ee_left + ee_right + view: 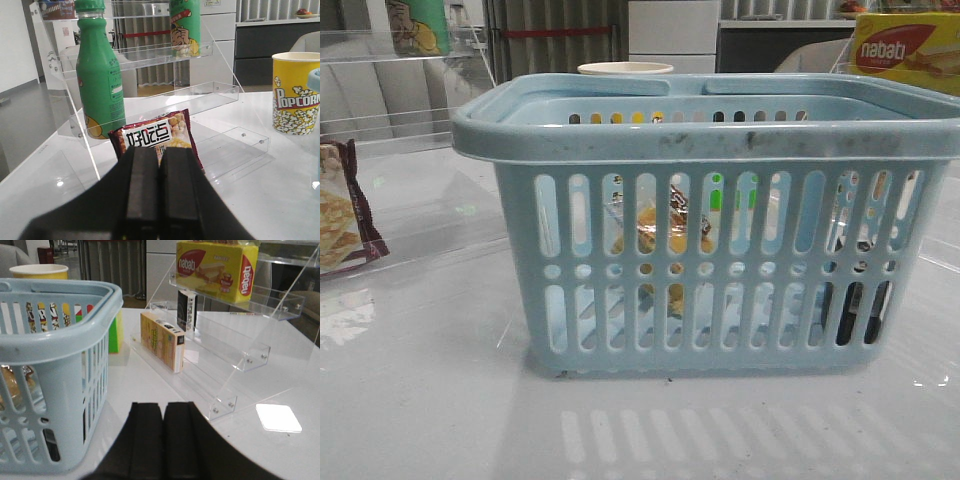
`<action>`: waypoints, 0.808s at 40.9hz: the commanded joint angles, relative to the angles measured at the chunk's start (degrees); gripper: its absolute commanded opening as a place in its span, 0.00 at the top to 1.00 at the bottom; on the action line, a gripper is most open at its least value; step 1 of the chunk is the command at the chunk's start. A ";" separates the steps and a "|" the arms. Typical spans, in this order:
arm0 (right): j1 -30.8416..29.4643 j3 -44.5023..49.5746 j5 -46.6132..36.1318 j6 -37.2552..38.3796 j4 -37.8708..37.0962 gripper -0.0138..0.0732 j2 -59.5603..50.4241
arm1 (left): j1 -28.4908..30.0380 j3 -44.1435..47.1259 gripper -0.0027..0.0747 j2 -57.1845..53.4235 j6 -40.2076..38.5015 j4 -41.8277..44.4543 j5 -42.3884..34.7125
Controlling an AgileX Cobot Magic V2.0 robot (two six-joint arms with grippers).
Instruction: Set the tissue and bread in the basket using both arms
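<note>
Front view: the basket [710,230] stood mid-table; the bread [665,232] lay inside it, seen through the slots, and the tissue [857,305] sat at the basket's 4 o'clock corner.

Left wrist view: the left gripper [158,192] was clenched, empty, a snack bag [157,137] at its 12 o'clock.

Right wrist view: the right gripper [164,440] was clenched, empty, the basket [55,370] at 10 o'clock.

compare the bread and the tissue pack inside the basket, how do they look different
Through the basket slots, the bread shows yellow-tan in a clear bag, near the middle and higher; the tissue is dark, almost black, low at the right end. Both sit inside the basket.
</note>
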 commanded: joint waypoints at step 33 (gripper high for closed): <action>0.01 0.04 -9.63 2.57 -1.33 0.78 -1.01 | -0.18 -0.09 0.85 -0.98 -0.49 -0.45 -5.04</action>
